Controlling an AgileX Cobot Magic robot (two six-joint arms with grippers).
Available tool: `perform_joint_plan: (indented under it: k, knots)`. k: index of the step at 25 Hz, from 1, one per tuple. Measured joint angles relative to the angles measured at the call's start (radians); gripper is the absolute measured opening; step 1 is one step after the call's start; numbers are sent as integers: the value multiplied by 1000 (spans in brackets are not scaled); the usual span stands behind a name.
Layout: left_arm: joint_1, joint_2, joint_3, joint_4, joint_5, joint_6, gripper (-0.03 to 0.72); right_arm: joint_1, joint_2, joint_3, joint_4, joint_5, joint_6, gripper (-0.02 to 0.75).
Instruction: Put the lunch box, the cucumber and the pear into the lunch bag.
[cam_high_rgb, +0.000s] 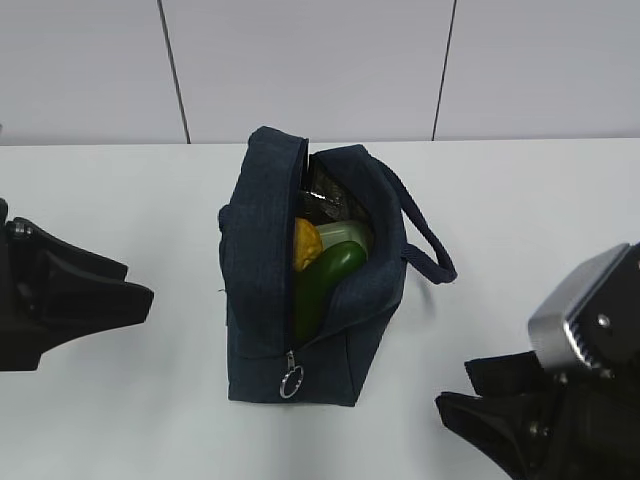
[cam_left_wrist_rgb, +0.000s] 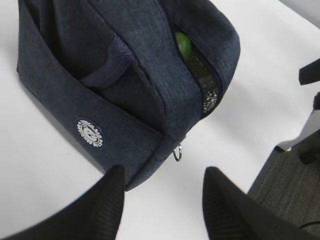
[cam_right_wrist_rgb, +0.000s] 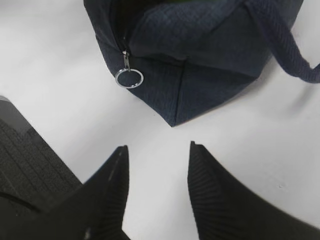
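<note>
Both pincers, left (cam_left_wrist_rgb: 162, 200) and right (cam_right_wrist_rgb: 157, 187), half-open, empty; lunch bag (cam_high_rgb: 262, 300) ahead between them, apparently packed, long axis running away.

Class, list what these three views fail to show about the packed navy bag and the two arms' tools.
- Dark green cucumber: lower end hidden by the navy fabric lunch bag, exterior view.
- Yellow pear: only a patch shows in the opening.
- Pale-lidded lunch box: mostly buried; absent from the right wrist view.
- Left tool and right tool: bases cut off by the frames' bottom edges.
</note>
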Motion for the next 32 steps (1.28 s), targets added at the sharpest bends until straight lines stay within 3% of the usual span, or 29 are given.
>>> perform_joint_plan:
  k: [5, 10, 15, 18, 25, 32]
  knots:
    - [0, 0, 0, 24, -48, 2, 311, 0, 31, 89, 0, -181, 0, 319]
    - [-12, 11, 0, 45, -84, 2, 311, 0, 183, 97, 0, -244, 32, 319]
    - [-139, 71, 0, 94, -200, 3, 311, 0, 342, 97, 22, -257, 170, 318]
    - [-199, 85, 0, 113, -301, 4, 311, 0, 391, 97, -46, -340, 182, 318]
    - [-253, 148, -11, 67, -375, 4, 311, 0, 493, 97, -221, -627, 186, 318]
    - [-296, 222, -84, 24, -420, 4, 311, 0, 611, 95, -266, -773, 138, 318]
